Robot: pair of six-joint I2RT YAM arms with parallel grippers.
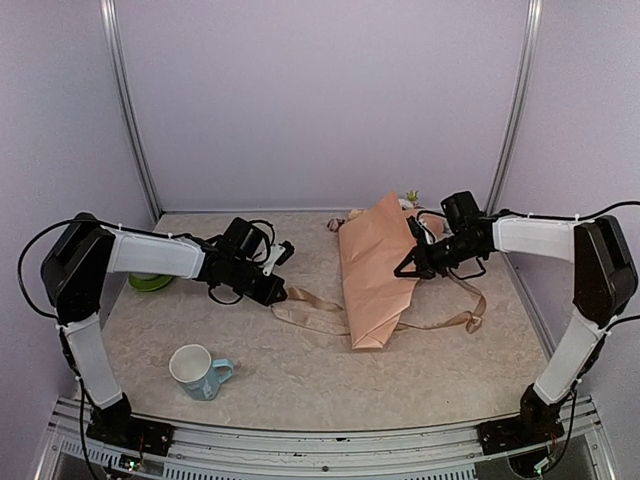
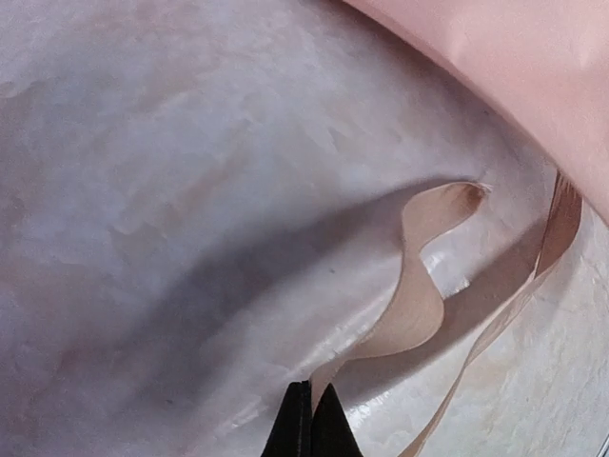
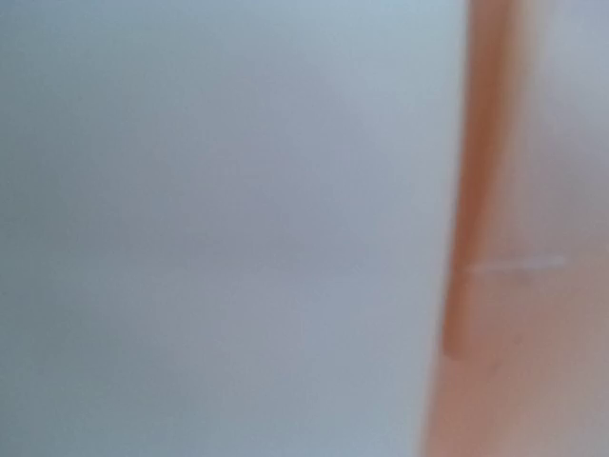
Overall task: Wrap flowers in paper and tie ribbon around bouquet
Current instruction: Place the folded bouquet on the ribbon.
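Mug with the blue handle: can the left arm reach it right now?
Probably yes. The mug stands alone on the table on that arm's side, with nothing between. But the left gripper looks pinched shut on the ribbon, so it would have to let go first.

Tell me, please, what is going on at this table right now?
Two robot arms are wrapping artificial flowers in a peach-pink wrapping paper sheet, which lies folded over them. The right hand, shut, appears to pinch the paper's right edge. The left hand is shut on a strand of the tan satin ribbon, which trails loose on the table; nothing is tied yet.
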